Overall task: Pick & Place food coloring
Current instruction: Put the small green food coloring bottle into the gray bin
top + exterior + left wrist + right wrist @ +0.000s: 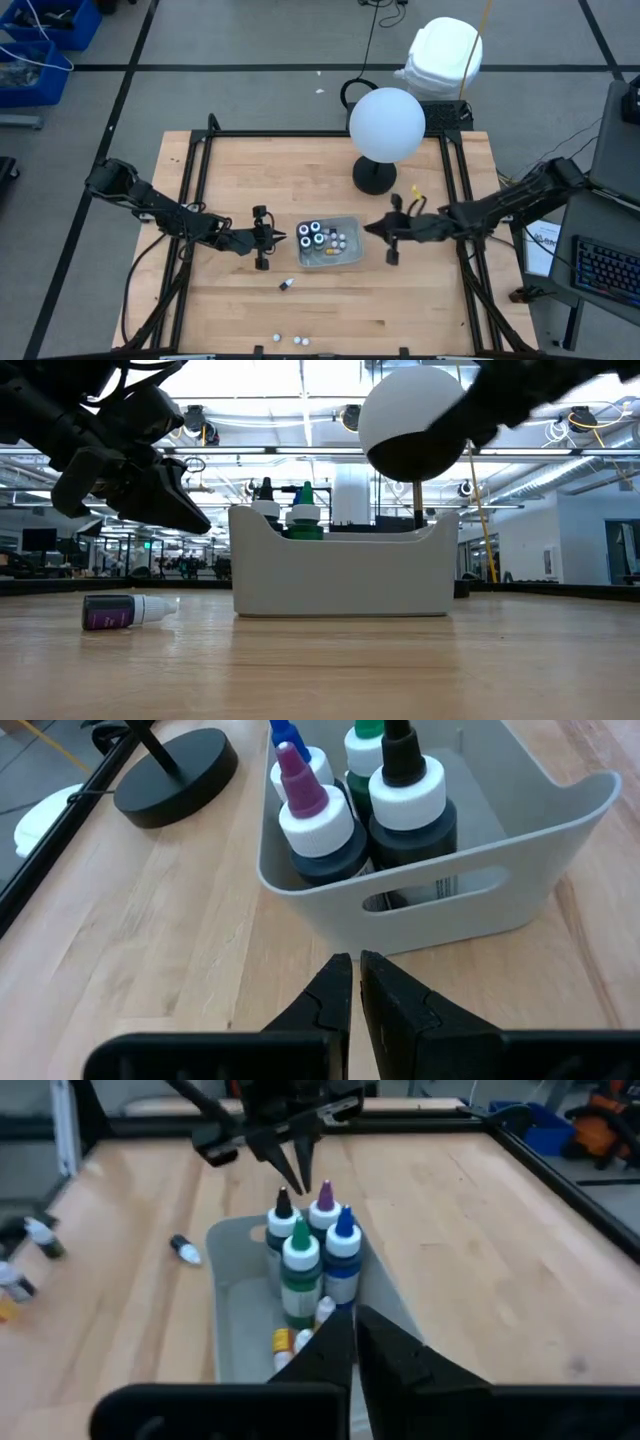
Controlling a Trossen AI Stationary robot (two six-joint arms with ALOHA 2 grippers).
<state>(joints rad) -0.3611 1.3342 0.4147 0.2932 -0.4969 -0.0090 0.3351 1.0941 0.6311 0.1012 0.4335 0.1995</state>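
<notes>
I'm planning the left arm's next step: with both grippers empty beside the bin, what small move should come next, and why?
Probably swing the left gripper, shut and empty, toward the bottle lying on its side on the table and open over it. Four bottles already stand upright in the gray bin, while this one lies outside, nearer the left arm than the right gripper.

Four bottles (312,234) upright in tray (350,256); another (287,285) on table (420,310).

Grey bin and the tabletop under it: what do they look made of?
The grey rectangular bin looks like moulded plastic with a matte finish: thin even walls, rounded corners, a cut-out handle slot. The light tabletop looks like wood, probably butcher-block: parallel glued strips with visible grain and a low satin sheen. Whether it is solid wood or a veneer cannot be told.
</notes>
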